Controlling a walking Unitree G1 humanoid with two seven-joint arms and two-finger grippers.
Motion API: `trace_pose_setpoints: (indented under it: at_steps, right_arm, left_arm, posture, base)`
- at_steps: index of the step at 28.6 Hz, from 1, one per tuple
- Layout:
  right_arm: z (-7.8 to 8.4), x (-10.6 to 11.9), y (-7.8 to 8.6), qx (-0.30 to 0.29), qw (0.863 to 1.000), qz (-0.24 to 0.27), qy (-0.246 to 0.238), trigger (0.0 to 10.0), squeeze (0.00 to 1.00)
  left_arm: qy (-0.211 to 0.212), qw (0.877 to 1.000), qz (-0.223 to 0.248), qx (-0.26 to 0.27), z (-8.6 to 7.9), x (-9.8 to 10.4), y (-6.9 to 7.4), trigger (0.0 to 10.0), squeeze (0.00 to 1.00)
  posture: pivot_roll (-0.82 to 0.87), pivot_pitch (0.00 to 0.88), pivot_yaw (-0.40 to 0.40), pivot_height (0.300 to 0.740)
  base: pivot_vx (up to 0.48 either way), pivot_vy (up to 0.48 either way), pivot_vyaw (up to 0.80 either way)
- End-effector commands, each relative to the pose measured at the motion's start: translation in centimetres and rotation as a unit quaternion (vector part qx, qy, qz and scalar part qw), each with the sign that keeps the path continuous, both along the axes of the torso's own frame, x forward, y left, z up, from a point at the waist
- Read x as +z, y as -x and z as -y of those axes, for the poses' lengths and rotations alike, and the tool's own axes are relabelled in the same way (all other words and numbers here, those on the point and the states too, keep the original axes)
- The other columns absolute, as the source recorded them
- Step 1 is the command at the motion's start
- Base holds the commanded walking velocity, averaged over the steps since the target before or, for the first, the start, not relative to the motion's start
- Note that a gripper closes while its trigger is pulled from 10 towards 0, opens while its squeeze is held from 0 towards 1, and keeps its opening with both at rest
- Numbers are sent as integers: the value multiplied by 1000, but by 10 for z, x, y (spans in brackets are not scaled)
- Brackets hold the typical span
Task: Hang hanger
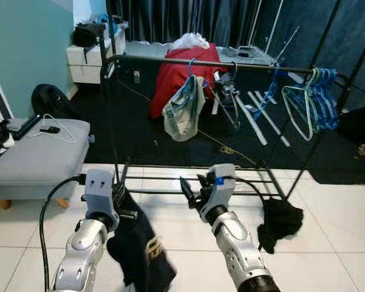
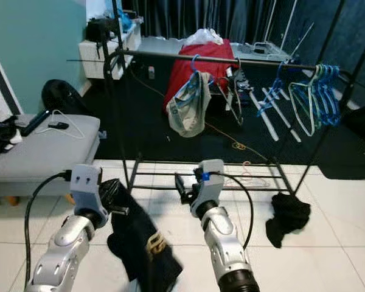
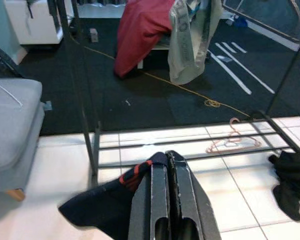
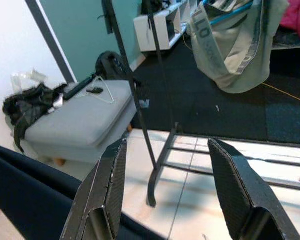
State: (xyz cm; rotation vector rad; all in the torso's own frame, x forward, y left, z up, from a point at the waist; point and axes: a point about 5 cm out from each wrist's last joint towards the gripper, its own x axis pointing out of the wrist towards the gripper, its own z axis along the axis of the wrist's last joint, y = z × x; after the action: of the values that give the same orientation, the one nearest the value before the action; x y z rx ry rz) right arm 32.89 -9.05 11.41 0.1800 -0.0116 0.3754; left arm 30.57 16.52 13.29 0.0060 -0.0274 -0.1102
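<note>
dark garment is clamped in the left hand; right hand spread wide, empty.

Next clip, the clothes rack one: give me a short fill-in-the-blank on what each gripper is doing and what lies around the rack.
1. The left gripper has its jaws shut on a dark ______ that hangs down from it.
2. The right gripper has its jaws ______ and holds nothing.
3. A white wire hanger lies on the grey ______.
4. The pale shorts hang from the rack's rail on a ______ hanger.

Missing words: garment; open; ottoman; blue
</note>
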Motion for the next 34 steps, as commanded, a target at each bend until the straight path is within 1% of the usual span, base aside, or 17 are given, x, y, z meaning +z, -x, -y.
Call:
trace_pose_setpoints:
  at_steps: [1,2,4,8,11,15,16,17,19,21,24,27,30,34]
  right_arm:
    - [2,-3,1,-2,1000,-3,4,10000,0]
    - [2,-3,1,-2,1000,-3,4,10000,0]
    - [6,-5,3,-7,1000,-2,4,10000,0]
    - [10,-8,4,-20,1000,-4,5,10000,0]
    - [13,-9,5,-26,1000,-5,3,10000,0]
    - [13,-13,7,-26,999,-10,17,10000,0]
    - [12,-16,7,-23,999,-19,35,10000,0]
    - [11,-22,8,-15,998,-28,61,10000,0]
    - [11,-22,8,-15,998,-28,61,10000,0]
    - [9,-27,10,1,996,-41,82,10000,0]
    - [8,-28,11,9,995,-44,87,10000,0]
    - [9,-31,13,17,994,-45,101,10000,0]
    - [9,-31,13,17,994,-45,101,10000,0]
    - [11,-33,14,17,993,-46,107,10000,0]
  left_arm:
    - [-4,1000,20,-13,2,14,-4,10000,0]
    - [-4,1000,20,-13,2,14,-4,10000,0]
    - [-9,999,33,-11,0,22,-5,10000,0]
    - [-9,999,38,-12,-1,25,-4,10000,0]
    - [-11,999,31,-17,1,22,-4,10000,0]
    - [-16,999,22,-17,2,17,-3,10000,0]
    - [-25,999,18,-13,2,13,-3,10000,0]
    - [-26,1000,12,-9,1,10,-3,10000,0]
    - [-26,1000,12,-9,1,10,-3,10000,0]
    - [-26,1000,-1,-7,2,5,-3,10000,0]
    - [-25,1000,-7,-8,2,3,-3,10000,0]
    - [-34,999,-18,-12,4,0,-3,10000,0]
    - [-34,999,-18,-12,4,0,-3,10000,0]
    - [-43,999,-24,-21,8,-2,-1,10000,0]
  posture:
    - [53,51,-46,740]
    - [53,51,-46,740]
    - [56,44,-28,740]
    - [50,41,-18,740]
    - [49,41,-9,740]
    - [45,39,-6,740]
    - [44,34,-4,740]
    - [42,32,-6,740]
    - [42,32,-6,740]
    - [39,39,-10,740]
    - [38,41,-11,740]
    - [42,46,-22,740]
    - [42,46,-22,740]
    - [44,53,-20,740]
  base:
    - [0,0,0]
    - [0,0,0]
    - [0,0,0]
    - [0,0,0]
    - [0,0,0]
    - [0,0,0]
    - [0,0,0]
    - [0,0,0]
    - [0,0,0]
    - [0,0,0]
    - [0,0,0]
    - [0,0,0]
    - [0,0,0]
    - [0,-480,0]
